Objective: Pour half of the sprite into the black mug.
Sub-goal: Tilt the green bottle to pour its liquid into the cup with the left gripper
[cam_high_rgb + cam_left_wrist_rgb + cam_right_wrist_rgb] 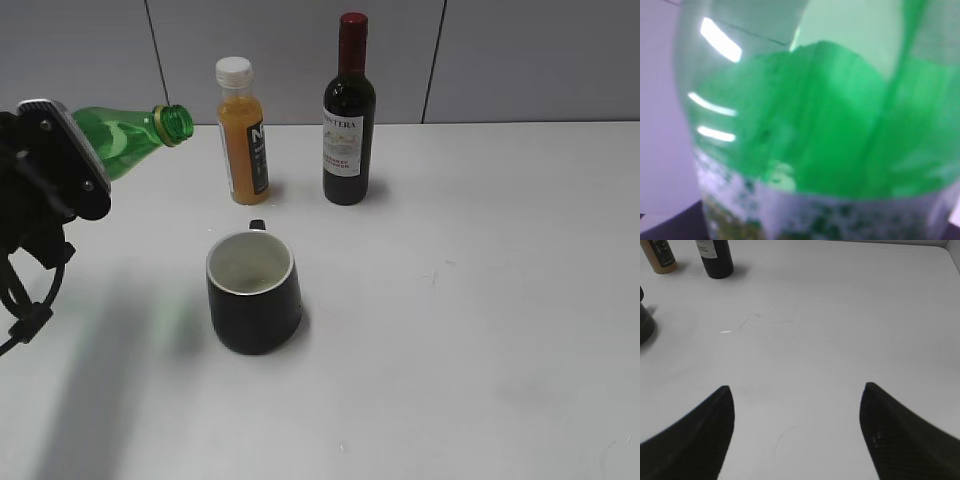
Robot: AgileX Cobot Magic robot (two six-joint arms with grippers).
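The green sprite bottle (130,138) is held up at the left of the exterior view, tipped so its open neck points right. Its mouth is left of and above the black mug (254,292). The mug stands upright on the table, white inside, handle to the rear. My left gripper (60,165) is shut on the bottle; the bottle's green body and pale label (830,150) fill the left wrist view and hide the jaws. My right gripper (795,395) is open and empty over bare table. The mug's edge (644,322) shows at the far left of the right wrist view.
An orange juice bottle with a white cap (242,131) and a dark wine bottle with a red top (349,112) stand behind the mug near the wall. They also show at the top left of the right wrist view, juice (659,256) and wine (715,257). White table (480,300).
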